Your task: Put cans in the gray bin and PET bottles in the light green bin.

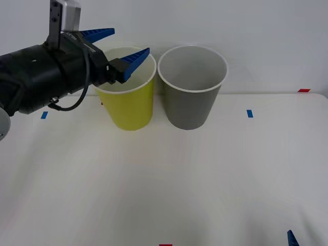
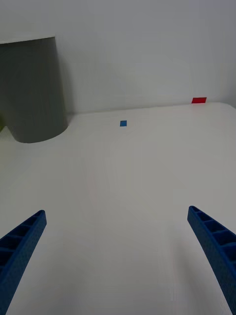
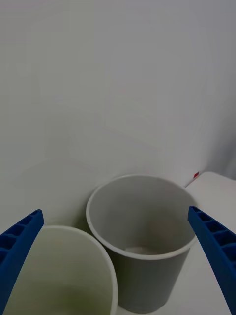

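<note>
Left claw (image 1: 119, 49), blue ribbed fingers spread, empty, poised above rim of tall yellow-green bin (image 1: 132, 110); dark gray white-rimmed bin (image 1: 191, 105) just beside. Right claw (image 2: 118, 261) spread, low over white counter (image 1: 164, 195).

one gray bin (image 1: 192, 97), one light green bin (image 1: 132, 107)

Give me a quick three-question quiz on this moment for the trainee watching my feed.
1. True or false: the left claw is open above the light green bin.
2. Which bin stands on the robot's right side of the pair: A) the gray bin, B) the light green bin?
3. Fill in: the right claw hangs open over bare ____.

Key: 1 true; 2 A; 3 table.
</note>
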Robot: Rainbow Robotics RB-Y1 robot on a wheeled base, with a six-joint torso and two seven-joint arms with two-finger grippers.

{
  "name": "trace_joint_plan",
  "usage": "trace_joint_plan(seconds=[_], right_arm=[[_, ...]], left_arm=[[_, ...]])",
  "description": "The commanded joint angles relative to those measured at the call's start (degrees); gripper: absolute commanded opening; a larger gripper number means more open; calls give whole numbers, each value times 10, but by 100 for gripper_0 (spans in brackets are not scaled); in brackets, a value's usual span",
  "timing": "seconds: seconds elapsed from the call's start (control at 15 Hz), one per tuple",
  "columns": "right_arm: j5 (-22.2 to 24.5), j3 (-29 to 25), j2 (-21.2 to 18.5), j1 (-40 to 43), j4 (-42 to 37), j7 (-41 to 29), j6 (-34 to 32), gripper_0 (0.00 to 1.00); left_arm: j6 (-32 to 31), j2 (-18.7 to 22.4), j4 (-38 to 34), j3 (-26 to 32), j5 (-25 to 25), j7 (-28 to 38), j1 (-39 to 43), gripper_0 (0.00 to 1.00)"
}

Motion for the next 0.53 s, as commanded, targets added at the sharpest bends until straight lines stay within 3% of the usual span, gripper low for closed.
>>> trace_joint_plan(seconds=[0.07, 0.2, 0.33, 0.53], right_arm=[[0, 0, 0, 0, 0, 0, 0, 100], [0, 0, 0, 0, 0, 0, 0, 100], [0, 0, 0, 0, 0, 0, 0, 100], [0, 0, 0, 0, 0, 0, 0, 100]], left_arm=[[71, -15, -31, 64, 12, 0, 27, 100], [111, -86, -56, 114, 15, -12, 61, 100], [169, -160, -60, 160, 27, -79, 74, 100], [150, -168, -79, 170, 9, -109, 114, 100]])
